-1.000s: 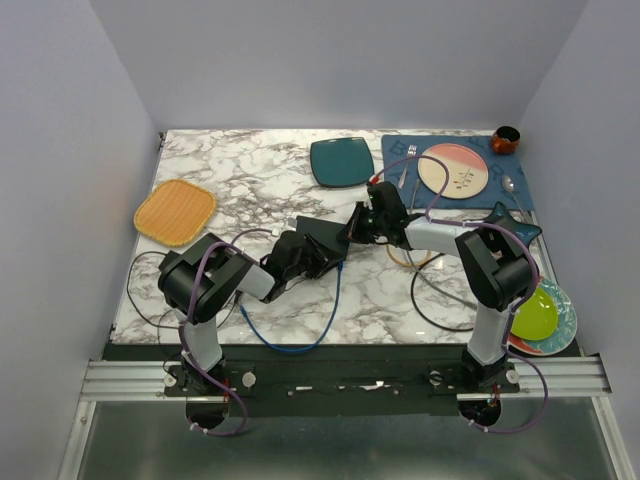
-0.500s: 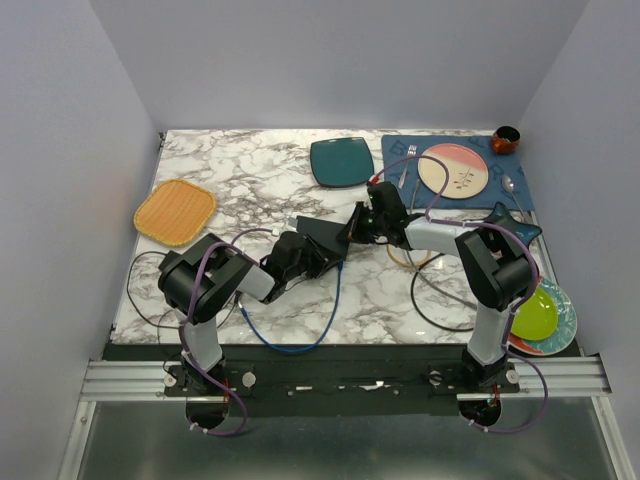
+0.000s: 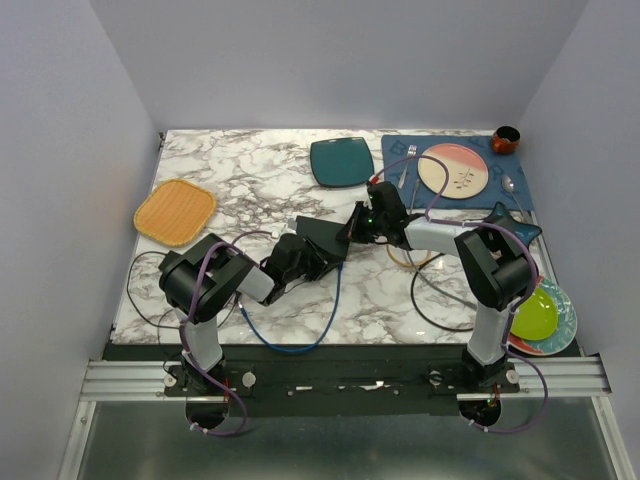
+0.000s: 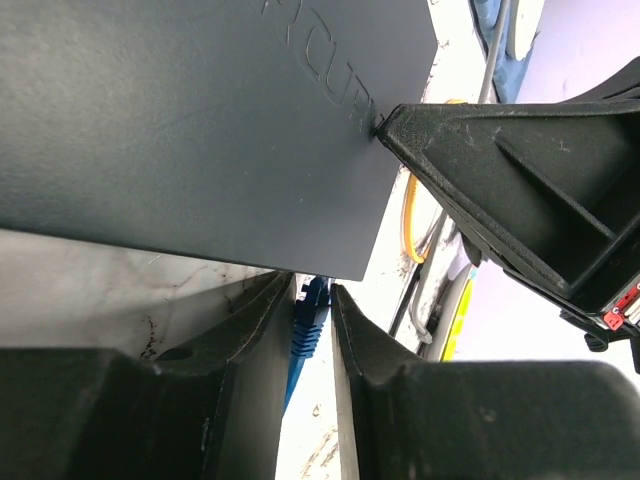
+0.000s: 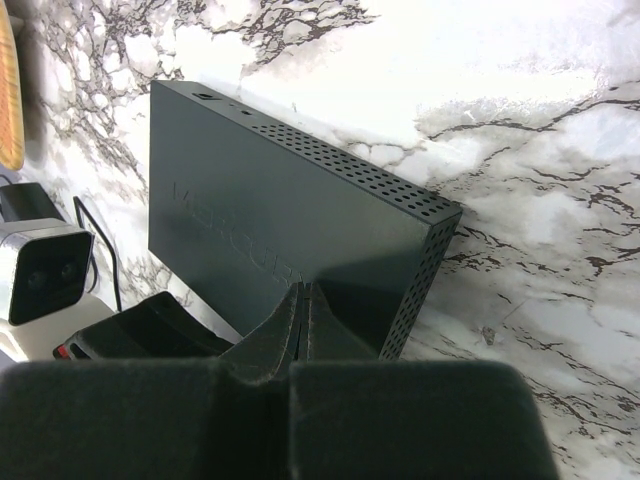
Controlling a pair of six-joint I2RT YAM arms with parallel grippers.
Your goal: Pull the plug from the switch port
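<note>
The switch (image 3: pixel 322 235), a thin matte-black box, lies mid-table between my two grippers. It fills the upper left of the left wrist view (image 4: pixel 200 120) and shows in the right wrist view (image 5: pixel 250 220). My left gripper (image 3: pixel 322 262) is at its near edge, and in its own view (image 4: pixel 313 285) it is closing on the blue plug (image 4: pixel 310 320), whose head reaches under the switch's edge. The blue cable (image 3: pixel 300 345) loops toward me. My right gripper (image 3: pixel 352 228) is shut, and its tips (image 5: pixel 305 288) press on the switch's top, as the left wrist view shows (image 4: pixel 470 160).
A teal plate (image 3: pixel 342 161) lies behind the switch. An orange woven mat (image 3: pixel 175 212) is at the left. A blue placemat (image 3: pixel 398 152) with a pink plate (image 3: pixel 453 170) and cutlery is at the back right, with a brown cup (image 3: pixel 506 139) beyond it. Black and yellow cables (image 3: pixel 430 290) and a green plate (image 3: pixel 533 315) are on the right.
</note>
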